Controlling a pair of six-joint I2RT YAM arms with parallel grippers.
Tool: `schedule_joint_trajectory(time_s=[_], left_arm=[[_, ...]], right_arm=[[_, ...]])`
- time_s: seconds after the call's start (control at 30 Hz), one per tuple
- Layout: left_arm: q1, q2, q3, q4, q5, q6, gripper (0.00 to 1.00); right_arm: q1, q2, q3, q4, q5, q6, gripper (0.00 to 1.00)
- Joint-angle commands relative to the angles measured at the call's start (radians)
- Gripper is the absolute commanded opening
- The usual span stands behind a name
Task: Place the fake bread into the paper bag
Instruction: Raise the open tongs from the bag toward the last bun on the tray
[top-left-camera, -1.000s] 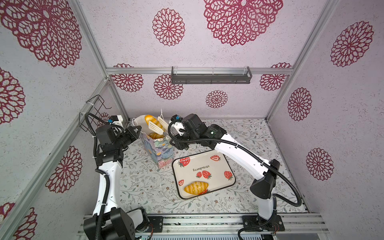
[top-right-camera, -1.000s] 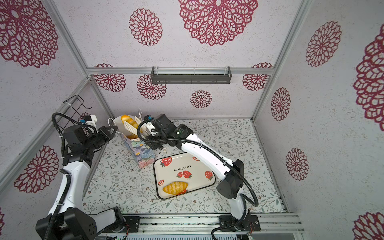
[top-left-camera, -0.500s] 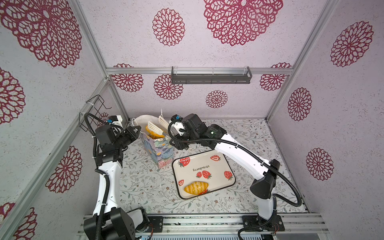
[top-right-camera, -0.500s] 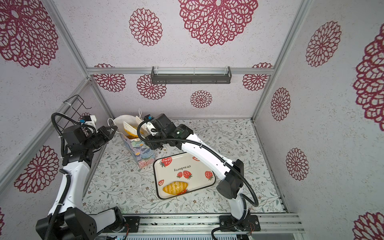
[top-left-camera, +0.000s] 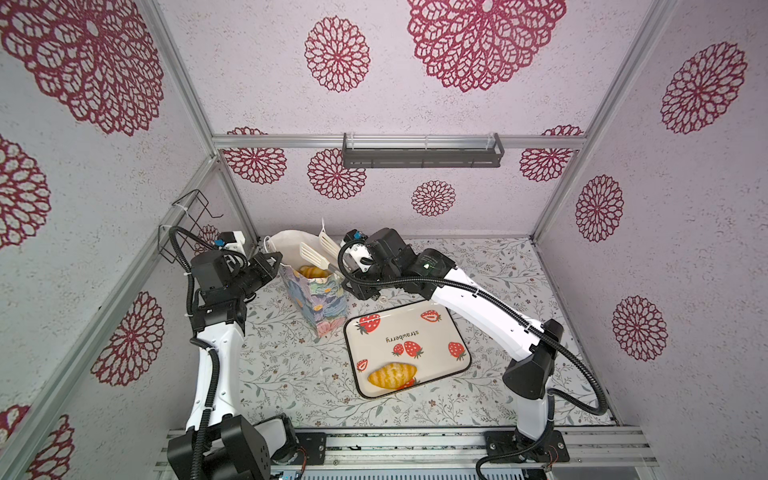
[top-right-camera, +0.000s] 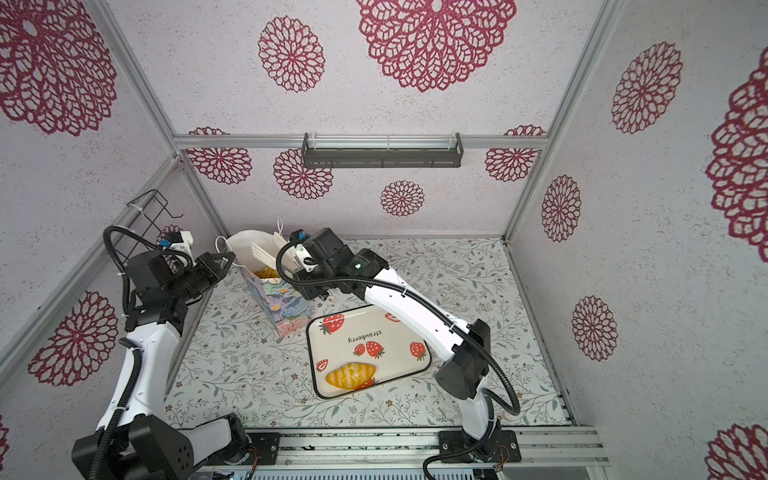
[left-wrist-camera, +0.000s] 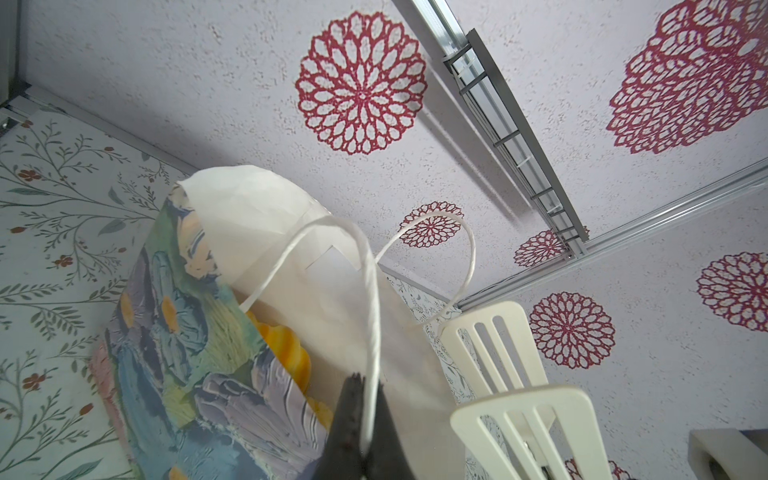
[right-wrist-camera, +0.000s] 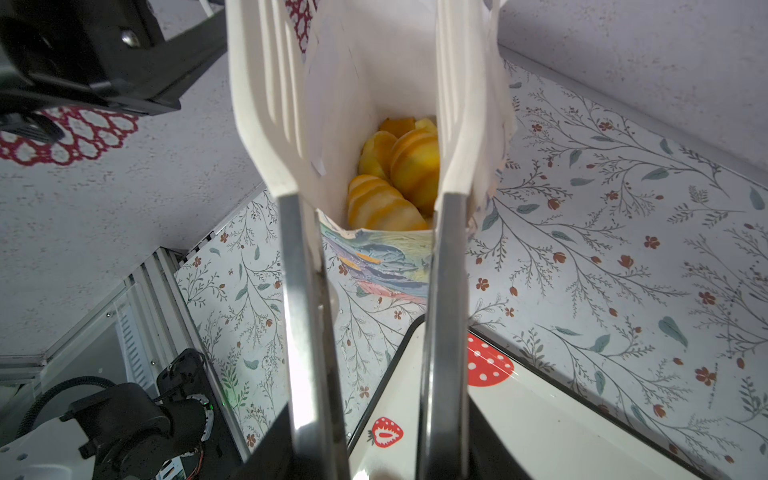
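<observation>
The paper bag (top-left-camera: 320, 303) (top-right-camera: 282, 305) stands upright at the back left of the table, its mouth open. Several pieces of fake bread (right-wrist-camera: 399, 174) (top-left-camera: 312, 271) lie inside it. My left gripper (left-wrist-camera: 365, 386) (top-left-camera: 274, 264) is shut on the bag's white cord handle (left-wrist-camera: 374, 291), holding that side out. My right gripper (right-wrist-camera: 374, 457) (top-left-camera: 347, 268) holds white slotted tongs (right-wrist-camera: 270, 104) (top-left-camera: 320, 251). The tong blades stand apart over the bag mouth with nothing between them. One striped croissant (top-left-camera: 392, 374) (top-right-camera: 351, 374) lies on the strawberry tray (top-left-camera: 436, 332).
The tray (top-right-camera: 390, 328) sits just right of the bag, under my right arm. A wire basket (top-left-camera: 187, 220) hangs on the left wall beside my left arm. A dark shelf (top-left-camera: 422, 156) is fixed to the back wall.
A second ago a golden piece of bread sat between the tong blades above the bag. It has dropped into the bag and the blades are empty. My left gripper has kept its hold.
</observation>
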Motion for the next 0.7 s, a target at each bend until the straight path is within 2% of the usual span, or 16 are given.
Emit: schedule_joint_trajectory(time_s=[0.0,0.4,0.67], left_arm=[[0.008,-0.016,-0.008,0.029,0.010,-0.009,0.00],[0.008,-0.017,-0.006,0.020,0.001,-0.003,0.00],[0.008,-0.014,-0.005,0.015,-0.005,0.003,0.00]], right_arm=[[0.007,-0.131,-0.033,0.034,0.040,0.005,0.46],[0.010,-0.312,-0.286,0.034,0.113,0.031,0.46],[0.009,-0.377,-0.405,-0.010,0.140,0.038,0.46]])
